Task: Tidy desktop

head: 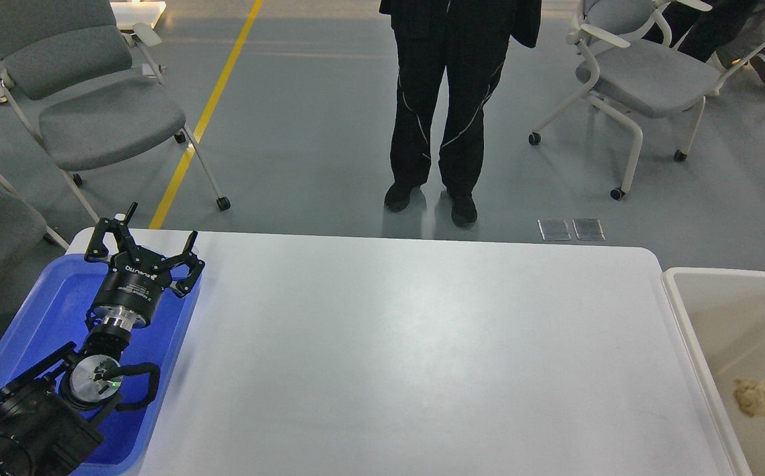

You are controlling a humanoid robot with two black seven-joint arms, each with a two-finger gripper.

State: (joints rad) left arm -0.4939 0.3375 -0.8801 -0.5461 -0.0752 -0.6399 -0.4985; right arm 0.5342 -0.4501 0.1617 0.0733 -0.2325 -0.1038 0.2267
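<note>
— White table point(422, 357), wasn't it? Which way did it run?

— Long axis left to right, filling the middle of the view.

— And the left jaws point(151, 241)?

— Spread wide, holding nothing, over the blue tray point(38, 317) at the table's left edge. Right jaws: only partly in sight.

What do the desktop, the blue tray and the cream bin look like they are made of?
Desktop: probably laminate or coated board; smooth white, soft sheen, rounded corners.
Blue tray: likely moulded plastic; uniform glossy colour, raised rounded rim.
Cream bin: likely plastic too; thick rolled rim, dull off-white walls.
</note>
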